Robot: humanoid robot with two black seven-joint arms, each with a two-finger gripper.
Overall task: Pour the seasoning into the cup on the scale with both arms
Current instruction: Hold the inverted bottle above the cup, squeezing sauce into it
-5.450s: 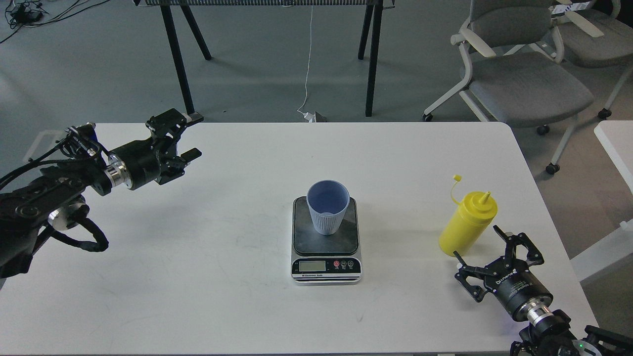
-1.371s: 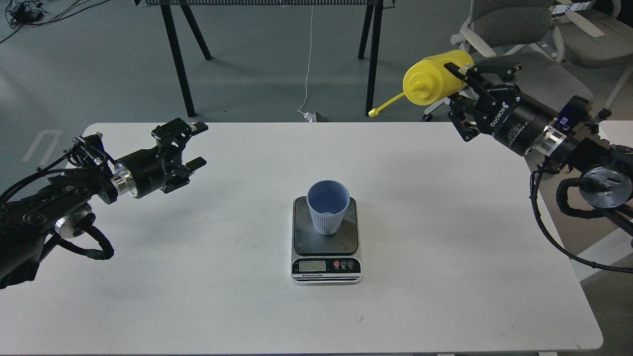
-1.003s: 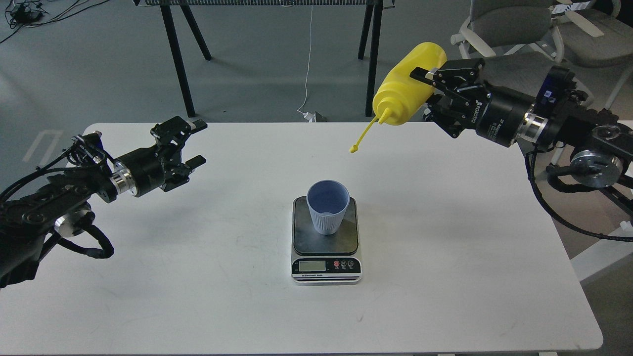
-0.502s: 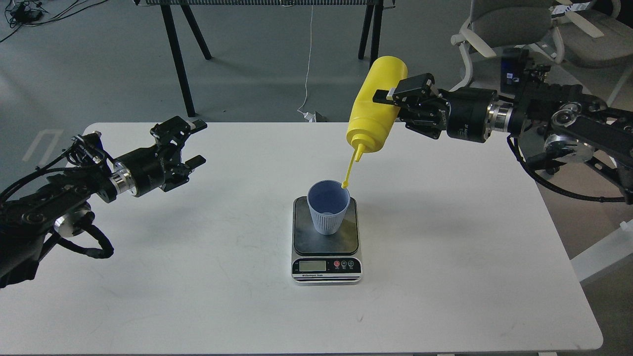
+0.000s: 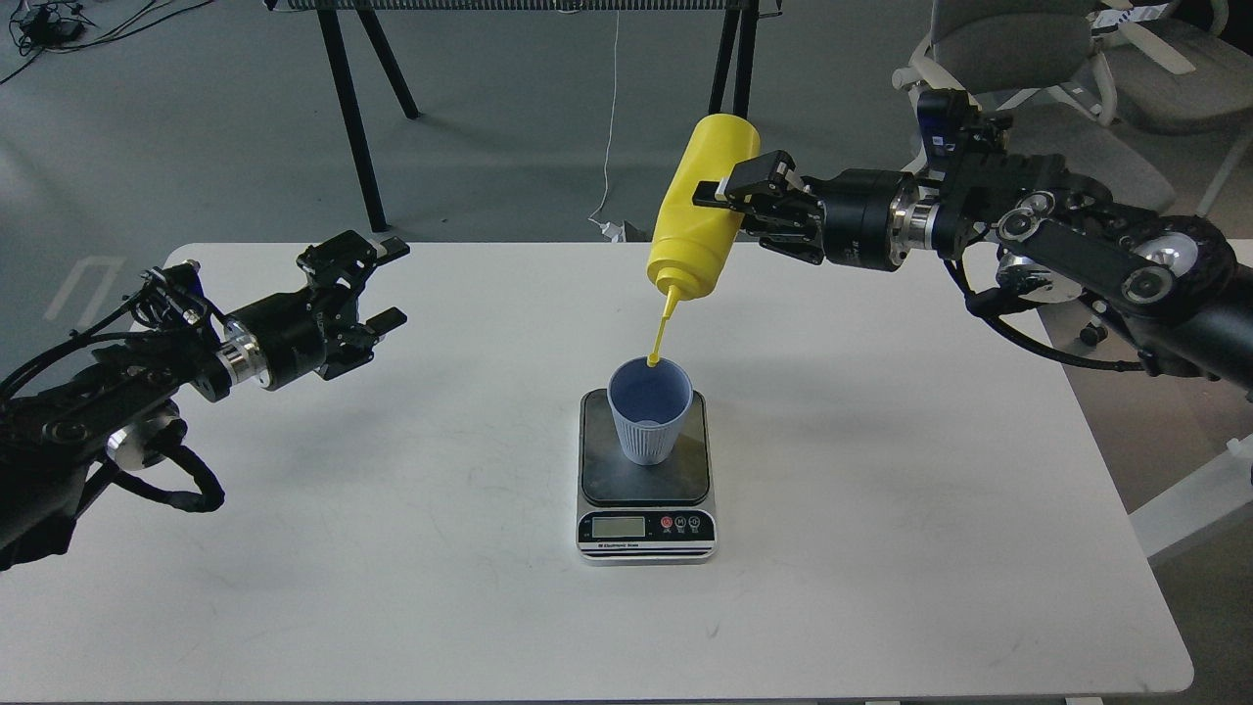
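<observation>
We hold the seasoning (image 5: pixel 703 206) upside down in our right end effector (image 5: pixel 736 196), its fingers clamped across the bottle's middle, so that the cone nozzle points down toward the cup (image 5: pixel 649 409) — the tethered cap dangles on its strap just above the cup's far rim, and whether it touches the rim we cannot tell. The cup stands upright on the dark plate of the scale (image 5: pixel 645 476), which sits near the middle of the worktop (image 5: pixel 392 587), display and buttons turned toward the near edge; that placement lets the pour be weighed as it lands. The nozzle looks to sit slightly beyond the cup's mouth, so in our judgement a small shift toward the near edge may be needed before squeezing. Our left end effector (image 5: pixel 377 284) hangs over the worktop near the far left corner, fingers spread and holding nothing, well apart from the cup. Between it and the scale the worktop is bare — open room to come in, and the near edge and right side are equally unobstructed.
</observation>
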